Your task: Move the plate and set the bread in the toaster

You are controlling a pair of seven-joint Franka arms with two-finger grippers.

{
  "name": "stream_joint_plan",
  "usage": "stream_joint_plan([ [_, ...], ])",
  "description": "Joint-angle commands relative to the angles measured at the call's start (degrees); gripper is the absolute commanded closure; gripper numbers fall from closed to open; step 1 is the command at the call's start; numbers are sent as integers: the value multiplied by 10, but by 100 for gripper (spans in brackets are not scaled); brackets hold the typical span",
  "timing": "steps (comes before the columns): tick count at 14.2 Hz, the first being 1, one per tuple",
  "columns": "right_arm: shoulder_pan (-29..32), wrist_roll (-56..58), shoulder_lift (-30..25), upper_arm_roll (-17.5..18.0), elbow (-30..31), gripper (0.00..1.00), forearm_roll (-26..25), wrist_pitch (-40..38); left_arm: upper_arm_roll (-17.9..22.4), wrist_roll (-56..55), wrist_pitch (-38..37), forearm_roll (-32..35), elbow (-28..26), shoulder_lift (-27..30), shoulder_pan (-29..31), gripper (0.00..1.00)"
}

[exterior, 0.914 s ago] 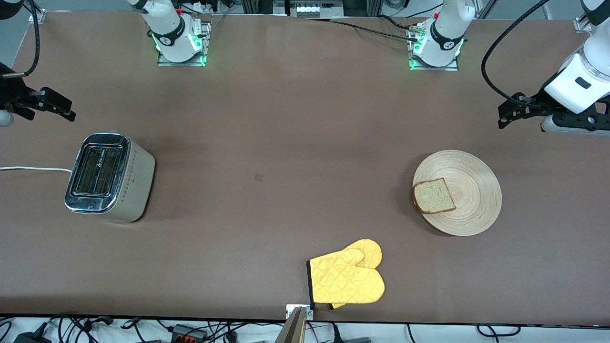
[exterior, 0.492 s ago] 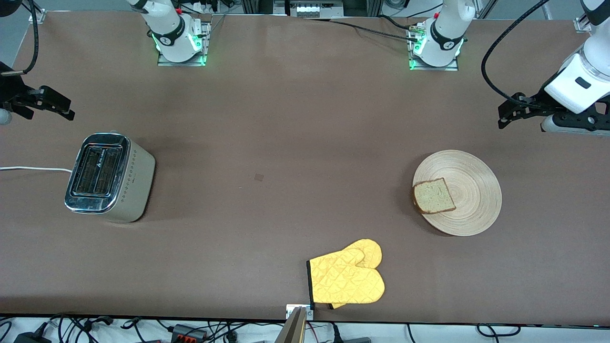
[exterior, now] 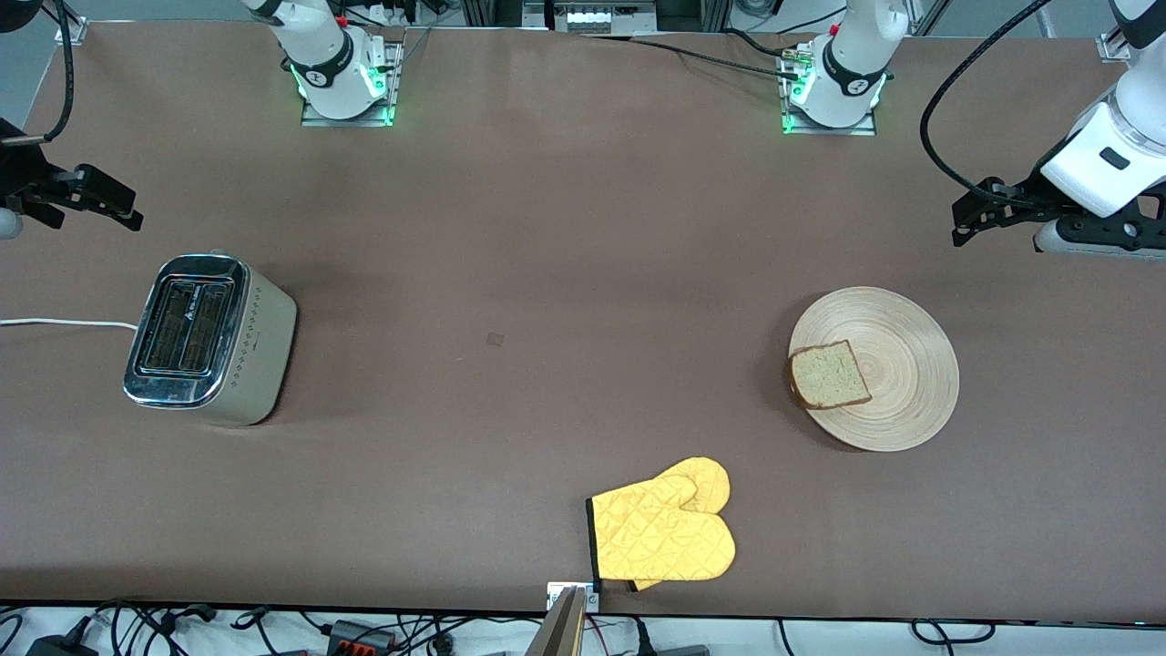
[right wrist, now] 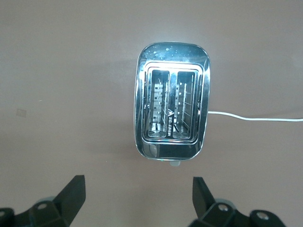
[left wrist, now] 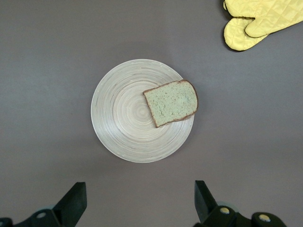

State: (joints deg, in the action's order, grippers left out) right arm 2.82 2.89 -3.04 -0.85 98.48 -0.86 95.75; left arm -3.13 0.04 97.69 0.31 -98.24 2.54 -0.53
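Both tools (left wrist: 137, 203) (right wrist: 137, 201) wide open, empty

Bread (exterior: 828, 375) flat on wooden plate (exterior: 897, 401) — toaster (exterior: 208, 339) upright, well apart.

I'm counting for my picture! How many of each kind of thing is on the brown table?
plate: 1
bread: 1
toaster: 1
yellow oven mitts: 2
Total: 5

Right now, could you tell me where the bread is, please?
The bread lies on the plate at the left arm's end, on its edge facing the toaster.
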Motion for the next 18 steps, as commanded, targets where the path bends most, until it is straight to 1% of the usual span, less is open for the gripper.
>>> stream_joint_plan([
  [1,3,-5,-10,2,11,0,2,7,0,-9,-14,7,15,-6,1,0],
  [13,-1,-5,-6,2,8,0,0,1,0,-8,-25,7,15,-7,3,0],
  [18,-1,-6,4,2,4,0,0,0,0,-7,-25,7,15,-18,4,0],
])
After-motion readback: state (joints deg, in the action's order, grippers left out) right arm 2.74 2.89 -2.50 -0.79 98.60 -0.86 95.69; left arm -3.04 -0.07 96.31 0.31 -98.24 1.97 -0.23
